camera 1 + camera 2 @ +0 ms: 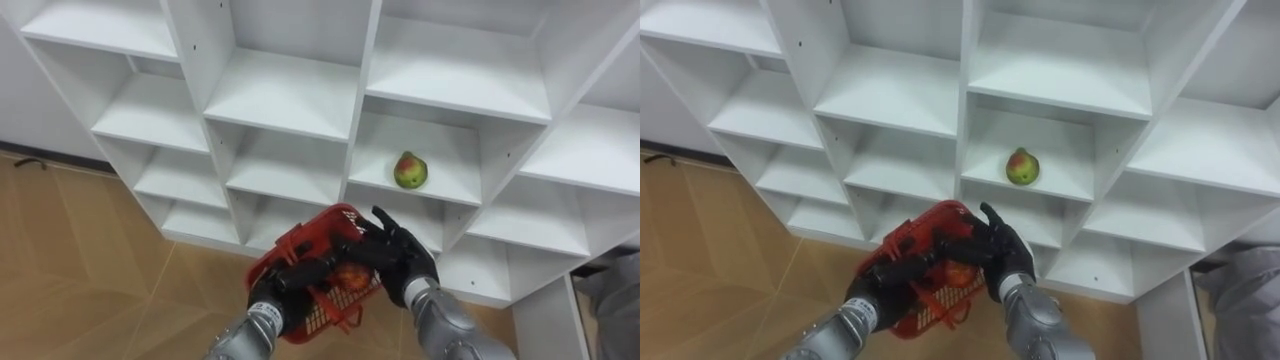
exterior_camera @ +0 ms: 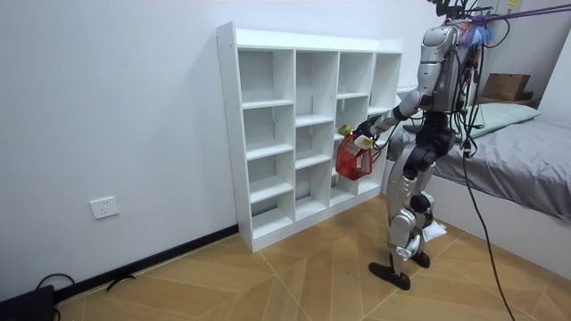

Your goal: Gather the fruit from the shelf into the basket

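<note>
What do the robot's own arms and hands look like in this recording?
The left hand and the right hand are both black, with slim black fingers. Each sits on a ribbed silver wrist ring that leads into a smooth, rounded silver-grey metal forearm. No sleeves can be seen on them, only small dark markings on the wrist rings.

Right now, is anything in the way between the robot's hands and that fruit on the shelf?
Nothing visible is. The fruit lies alone in an open cubby with no door, above and beyond the right hand, which is at the basket that the left hand holds.
</note>
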You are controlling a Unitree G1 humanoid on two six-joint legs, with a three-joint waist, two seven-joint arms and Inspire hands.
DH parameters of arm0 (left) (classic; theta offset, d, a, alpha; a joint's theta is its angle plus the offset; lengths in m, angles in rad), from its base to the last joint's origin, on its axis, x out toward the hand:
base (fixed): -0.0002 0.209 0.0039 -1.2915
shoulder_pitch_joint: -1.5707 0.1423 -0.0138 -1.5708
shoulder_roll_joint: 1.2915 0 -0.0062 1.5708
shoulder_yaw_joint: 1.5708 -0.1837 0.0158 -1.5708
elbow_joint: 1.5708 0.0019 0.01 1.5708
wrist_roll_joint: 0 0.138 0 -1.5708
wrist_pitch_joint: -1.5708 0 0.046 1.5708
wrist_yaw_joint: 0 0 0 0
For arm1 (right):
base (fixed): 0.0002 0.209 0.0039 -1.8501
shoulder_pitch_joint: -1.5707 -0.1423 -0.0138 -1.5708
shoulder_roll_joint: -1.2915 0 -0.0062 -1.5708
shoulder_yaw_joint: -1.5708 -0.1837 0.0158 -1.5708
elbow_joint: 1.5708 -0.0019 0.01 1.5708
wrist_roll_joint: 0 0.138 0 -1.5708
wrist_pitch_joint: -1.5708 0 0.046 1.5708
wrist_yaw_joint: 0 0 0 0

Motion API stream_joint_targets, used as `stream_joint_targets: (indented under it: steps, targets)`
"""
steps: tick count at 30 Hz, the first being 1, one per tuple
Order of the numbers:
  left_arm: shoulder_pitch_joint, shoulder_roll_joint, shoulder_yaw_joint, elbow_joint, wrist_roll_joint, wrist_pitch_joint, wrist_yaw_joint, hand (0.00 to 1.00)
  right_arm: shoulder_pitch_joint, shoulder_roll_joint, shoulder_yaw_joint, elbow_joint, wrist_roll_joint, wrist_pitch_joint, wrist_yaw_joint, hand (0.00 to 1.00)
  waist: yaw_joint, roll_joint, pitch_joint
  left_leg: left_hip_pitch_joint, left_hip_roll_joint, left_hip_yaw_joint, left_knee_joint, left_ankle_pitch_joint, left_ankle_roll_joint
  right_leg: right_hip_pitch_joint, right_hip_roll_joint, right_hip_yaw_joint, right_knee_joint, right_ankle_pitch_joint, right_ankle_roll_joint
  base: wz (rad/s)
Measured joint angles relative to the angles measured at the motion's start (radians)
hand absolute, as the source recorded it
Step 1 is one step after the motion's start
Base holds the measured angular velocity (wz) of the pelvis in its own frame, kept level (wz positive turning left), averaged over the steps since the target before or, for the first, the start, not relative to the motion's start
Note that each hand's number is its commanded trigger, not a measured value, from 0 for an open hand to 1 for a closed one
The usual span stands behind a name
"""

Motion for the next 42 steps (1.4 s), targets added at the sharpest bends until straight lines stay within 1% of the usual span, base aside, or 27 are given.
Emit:
stream_joint_targets:
  steps: [2, 3, 4, 5, 6, 7, 15, 17, 19, 20, 21, 33, 39, 40, 42]
  targets:
    - [0.000, 0.000, -0.001, 0.000, -0.001, 0.002, 0.002, 1.00, 0.000, -0.002, 0.000, -0.007, -0.001, 0.000, -0.002, 0.00, -0.001, 0.000, 0.0000, 0.000, 0.000, 0.000, 0.000, 0.000, 0.000, 0.000, 0.000, 0.000, 0.000, 0.000, 0.000, 0.00]
    - [0.000, 0.000, -0.001, -0.001, -0.001, 0.001, -0.001, 1.00, 0.000, -0.004, 0.000, -0.008, -0.001, -0.001, -0.002, 0.09, -0.001, 0.000, -0.0002, 0.000, 0.000, 0.000, 0.000, 0.000, 0.000, 0.000, 0.000, 0.000, 0.000, 0.000, 0.000, 0.00]
    - [0.000, 0.000, 0.000, -0.002, -0.001, -0.001, -0.003, 1.00, 0.000, -0.006, 0.000, -0.008, -0.003, -0.001, -0.003, 0.15, -0.001, 0.000, -0.0005, 0.000, 0.000, 0.000, 0.000, 0.000, 0.000, 0.001, 0.000, 0.000, 0.000, 0.000, 0.000, 0.00]
    - [0.000, 0.000, 0.000, -0.002, -0.001, -0.001, -0.003, 1.00, 0.000, -0.006, 0.000, -0.009, -0.003, -0.001, -0.003, 0.40, -0.001, 0.000, -0.0005, 0.000, 0.000, 0.000, -0.001, 0.000, 0.000, 0.001, 0.000, 0.000, 0.000, 0.000, 0.000, 0.00]
    - [0.000, 0.000, 0.000, -0.001, 0.001, -0.001, -0.003, 1.00, 0.000, -0.006, 0.000, -0.009, -0.003, -0.001, -0.003, 0.54, -0.001, 0.000, -0.0005, 0.000, 0.000, 0.000, -0.001, 0.000, 0.000, 0.000, 0.000, 0.000, 0.000, 0.000, 0.000, 0.00]
    - [0.000, 0.000, 0.000, -0.001, 0.001, -0.001, -0.003, 1.00, 0.000, -0.006, 0.000, -0.009, -0.003, -0.001, -0.003, 0.62, 0.000, 0.000, -0.0005, 0.000, 0.000, 0.000, -0.002, 0.000, 0.000, 0.000, 0.000, 0.001, 0.000, 0.000, 0.000, 0.00]
    - [0.001, 0.001, 0.000, -0.001, 0.000, 0.001, -0.005, 1.00, 0.000, -0.007, -0.001, -0.009, -0.004, -0.001, 0.000, 0.56, -0.001, 0.000, -0.0006, 0.000, 0.000, 0.000, -0.004, 0.000, 0.000, -0.001, 0.000, 0.001, -0.001, 0.000, 0.000, 0.00]
    - [0.001, 0.001, 0.001, -0.001, 0.000, 0.001, -0.005, 1.00, 0.000, -0.006, -0.001, -0.009, -0.004, -0.001, 0.001, 0.51, -0.001, 0.000, -0.0007, 0.000, -0.001, 0.000, -0.004, 0.000, 0.000, -0.001, 0.000, 0.001, -0.001, 0.000, 0.000, 0.00]
    - [0.001, 0.001, 0.001, -0.001, 0.000, 0.002, -0.005, 1.00, 0.000, -0.006, -0.001, -0.009, -0.004, -0.001, 0.001, 0.19, -0.001, 0.000, -0.0008, 0.000, -0.001, 0.000, -0.004, 0.000, 0.000, -0.001, -0.001, 0.001, -0.001, 0.000, 0.000, 0.00]
    - [0.001, 0.001, 0.000, -0.001, 0.001, 0.002, -0.005, 1.00, 0.000, -0.006, -0.001, -0.009, -0.004, 0.000, 0.001, 0.06, -0.001, -0.001, -0.0009, 0.000, 0.000, 0.000, -0.004, 0.000, 0.000, -0.001, -0.001, 0.001, -0.001, 0.000, 0.000, 0.00]
    - [0.001, 0.001, -0.001, -0.001, 0.001, 0.002, -0.005, 1.00, 0.000, -0.006, -0.001, -0.009, -0.004, 0.000, 0.001, 0.00, -0.001, -0.001, -0.0010, 0.000, 0.000, 0.000, -0.004, 0.000, 0.000, -0.001, 0.000, 0.001, -0.001, 0.000, 0.000, 0.00]
    - [0.001, 0.001, 0.000, -0.001, 0.013, 0.003, -0.007, 1.00, 0.000, -0.005, -0.001, -0.017, -0.001, 0.000, 0.000, 0.00, 0.000, -0.002, -0.0021, 0.001, 0.000, 0.000, -0.006, 0.000, 0.000, -0.002, 0.000, 0.002, -0.001, 0.000, 0.000, 0.00]
    - [0.004, 0.004, 0.007, -0.001, 0.055, 0.003, -0.007, 1.00, 0.000, -0.005, -0.002, -0.016, 0.004, 0.000, 0.001, 0.00, 0.001, -0.006, -0.0043, 0.004, 0.000, 0.002, -0.006, 0.000, 0.000, 0.000, 0.000, 0.004, -0.002, 0.000, 0.000, 0.00]
    - [0.007, 0.005, 0.015, -0.001, 0.054, 0.003, -0.007, 1.00, 0.000, -0.005, -0.004, -0.016, 0.003, 0.001, 0.002, 0.00, 0.000, -0.006, -0.0043, 0.005, 0.000, 0.002, -0.006, 0.000, 0.000, 0.001, 0.000, 0.004, -0.002, 0.000, 0.000, 0.00]
    - [0.016, 0.011, 0.024, 0.000, 0.053, 0.003, -0.007, 1.00, 0.000, -0.009, -0.012, -0.016, 0.011, 0.015, 0.010, 0.00, 0.001, -0.006, -0.0043, 0.013, 0.000, 0.007, -0.008, 0.000, 0.000, 0.007, -0.001, 0.005, -0.002, 0.000, 0.001, -0.04]
